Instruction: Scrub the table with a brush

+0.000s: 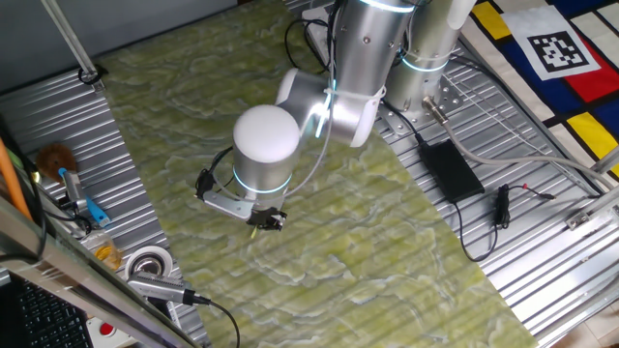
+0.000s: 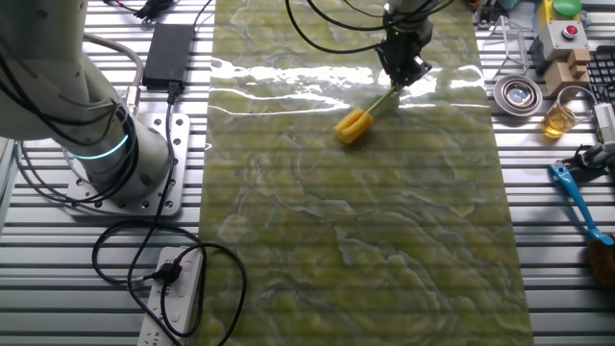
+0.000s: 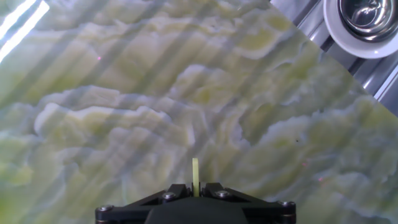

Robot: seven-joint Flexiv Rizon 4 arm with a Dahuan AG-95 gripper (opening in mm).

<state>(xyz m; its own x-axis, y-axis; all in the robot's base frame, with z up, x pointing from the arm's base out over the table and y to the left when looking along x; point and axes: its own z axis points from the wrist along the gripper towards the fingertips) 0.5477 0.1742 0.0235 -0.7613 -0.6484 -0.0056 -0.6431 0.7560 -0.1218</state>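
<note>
We've got the gripper (image 3: 195, 188) clamped on the thin stem of the flower (image 2: 366, 115); hand view shows the stick tip poking up between the closed fingers. The yellow head lies on the table (image 2: 365, 250), angled away from the gripper, near the glare band. Our read: flower is light, petals soft, but the stem looks thin and could flex or pivot in the grip under downward load, so hold low on the stick and press gently. Marbled surface looks glossy, likely slick. Farther out, a metal cup (image 2: 516, 94) sits on the ribbed panel, well apart.
</note>
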